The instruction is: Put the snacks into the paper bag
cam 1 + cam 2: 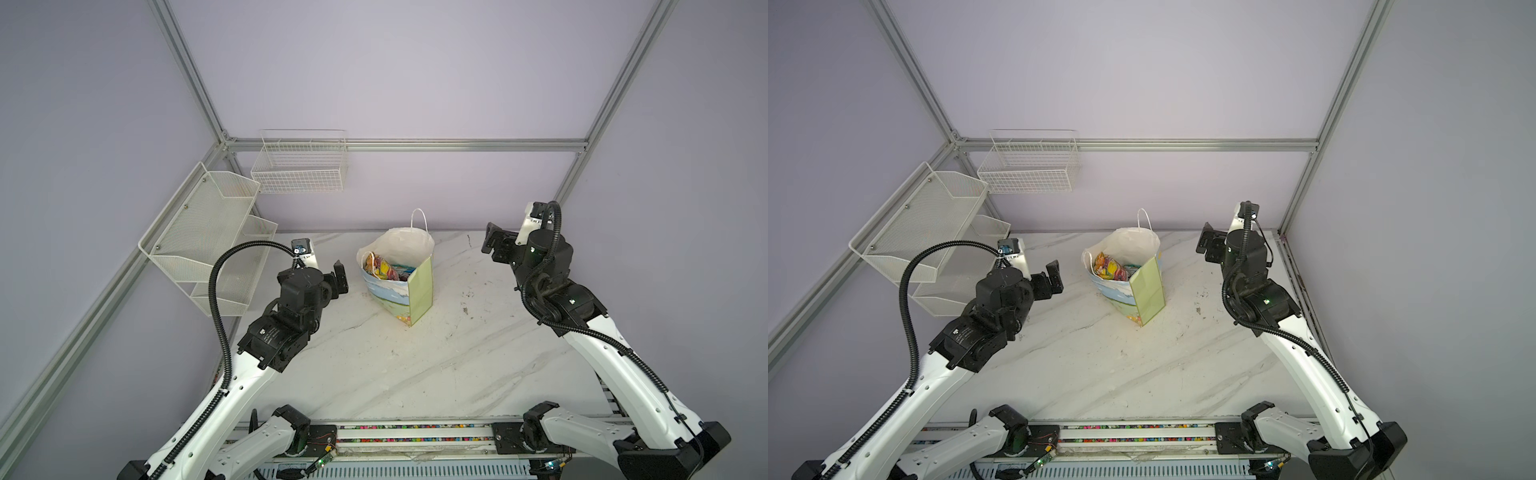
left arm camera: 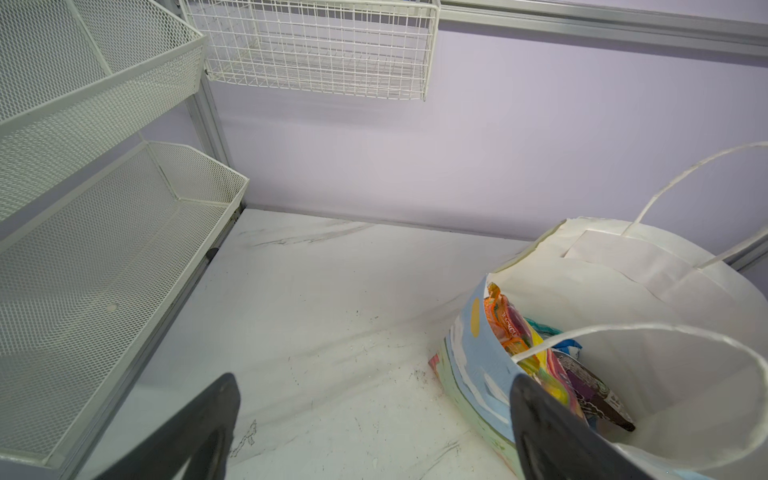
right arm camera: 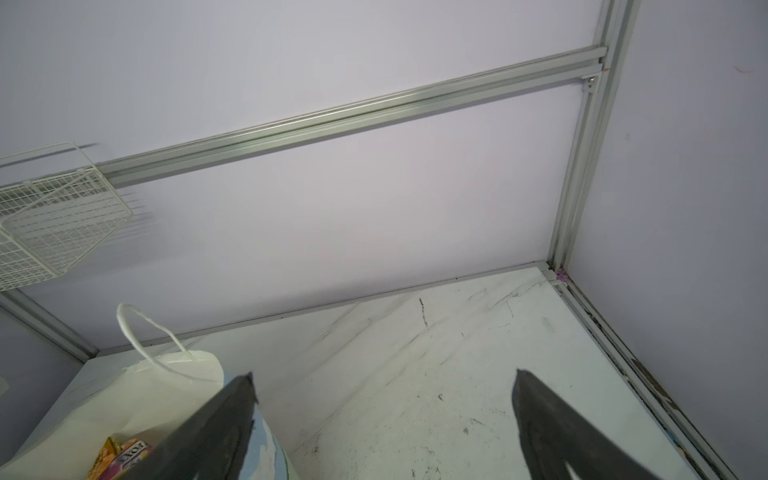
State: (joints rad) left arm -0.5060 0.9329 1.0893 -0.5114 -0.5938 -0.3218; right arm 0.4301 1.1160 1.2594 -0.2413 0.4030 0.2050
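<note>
paper bag (image 1: pixel 409 291) upright, centre-far on table (image 1: pixel 415 374), mouth open, snacks (image 1: pixel 388 269) inside | left gripper (image 2: pixel 372 384) spread, empty, near bag's left rim, not touching | right gripper (image 3: pixel 384 376) spread, empty, well right of bag | open tabletop near and right; mesh shelves (image 1: pixel 208 237) line left edge

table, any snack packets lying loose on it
No, the table shows only scuff marks, and the snacks sit inside the paper bag.
</note>
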